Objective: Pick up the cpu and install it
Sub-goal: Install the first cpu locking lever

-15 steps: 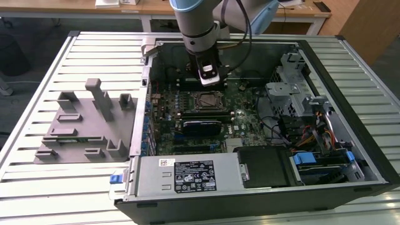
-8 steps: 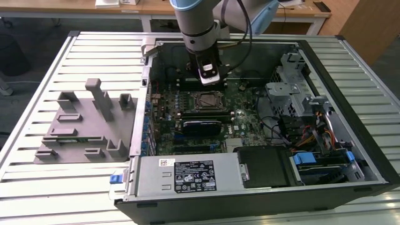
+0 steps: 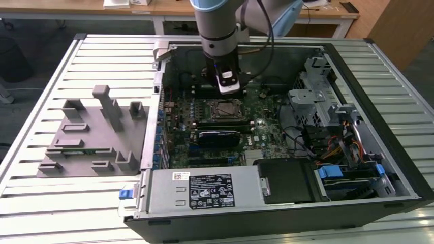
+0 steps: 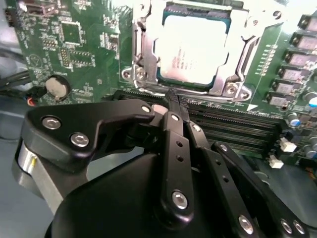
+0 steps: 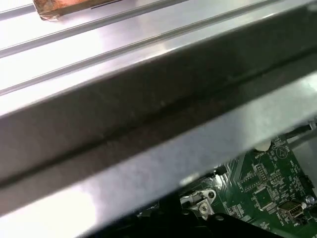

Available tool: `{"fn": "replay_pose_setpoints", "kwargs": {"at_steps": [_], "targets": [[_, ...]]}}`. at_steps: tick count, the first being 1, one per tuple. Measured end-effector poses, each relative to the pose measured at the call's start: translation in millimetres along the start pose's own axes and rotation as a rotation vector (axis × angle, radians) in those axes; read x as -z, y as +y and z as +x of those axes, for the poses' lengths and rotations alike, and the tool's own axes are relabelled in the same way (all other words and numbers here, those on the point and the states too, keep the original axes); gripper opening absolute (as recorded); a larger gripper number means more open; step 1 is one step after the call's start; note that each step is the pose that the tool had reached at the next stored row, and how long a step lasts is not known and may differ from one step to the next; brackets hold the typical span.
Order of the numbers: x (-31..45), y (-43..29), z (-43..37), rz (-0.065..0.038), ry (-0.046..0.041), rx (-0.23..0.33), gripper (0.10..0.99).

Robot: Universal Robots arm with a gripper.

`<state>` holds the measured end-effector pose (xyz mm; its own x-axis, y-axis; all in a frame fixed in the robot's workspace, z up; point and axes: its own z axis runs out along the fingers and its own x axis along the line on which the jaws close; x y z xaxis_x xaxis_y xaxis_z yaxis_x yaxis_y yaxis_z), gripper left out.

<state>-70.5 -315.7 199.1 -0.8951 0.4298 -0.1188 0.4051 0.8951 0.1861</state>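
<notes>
The gripper (image 4: 171, 101) hangs inside the open computer case (image 3: 379, 101), its black fingers (image 4: 174, 148) drawn together to a closed tip with nothing between them. In the second wrist view that tip sits just off the near edge of the socket frame (image 4: 141, 54), over the memory slots (image 4: 233, 129).

The cpu (image 4: 190, 49) already lies in the socket, silver top up, level and square inside the metal frame on the green motherboard (image 4: 74, 44). In the exterior view the socket (image 3: 224, 109) sits near the middle of the board, with the arm (image 3: 220, 30) standing upright just behind it, toward the far wall of the case.

To my eye the placing is done and the chip is free of the fingers. Doing this stage well means checking the seat: all four edges of the chip should lie flush within the frame, with no corner riding high. Any motion near it ought to be straight and slow, since a sideways brush from the closed tip could nudge the chip or catch the memory slots. I cannot tell whether the frame is latched down.
</notes>
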Motion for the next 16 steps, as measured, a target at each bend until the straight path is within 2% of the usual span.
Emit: {"fn": "replay_pose_setpoints", "kwargs": {"at_steps": [1,2,7,16], "targets": [[0.0,-0.7,-1.0,0.003,0.0056,-0.001,0.106],[-0.1,-0.8,-1.5,0.003,0.0069,-0.001,0.106],[0.0,-1.3,-1.9,0.004,0.0068,-0.002,0.106],[1.2,-11.1,-7.3,0.052,-0.0131,0.007,0.106]]}}
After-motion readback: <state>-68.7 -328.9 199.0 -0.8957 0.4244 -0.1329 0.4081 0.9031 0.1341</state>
